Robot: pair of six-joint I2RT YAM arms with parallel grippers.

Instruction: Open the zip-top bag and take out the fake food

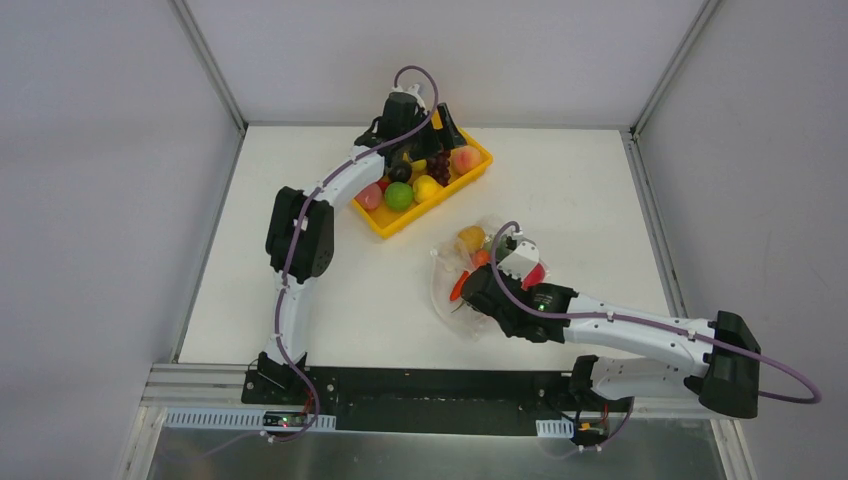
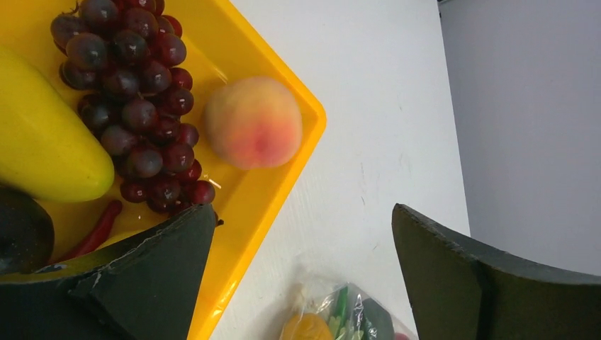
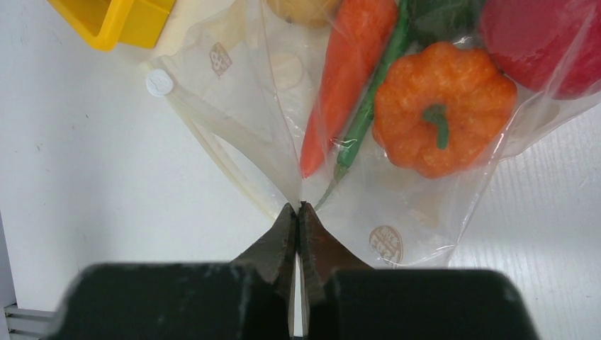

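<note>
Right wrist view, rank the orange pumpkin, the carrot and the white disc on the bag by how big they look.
1. orange pumpkin, broadest
2. carrot, longer but thin, its top cut off by the frame
3. white disc, by far the smallest

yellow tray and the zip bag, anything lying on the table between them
Nothing; in the top view only bare white table separates the yellow tray from the zip-top bag.

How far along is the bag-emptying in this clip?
Partly done. Done: the zip-top bag looks parted at its mouth, and a peach and green apple lie in the yellow tray. In hand: the right hand is shut on the bag's film; the left hand hangs open over the tray. Left: a carrot, a small pumpkin and a red piece sit inside the bag.
</note>
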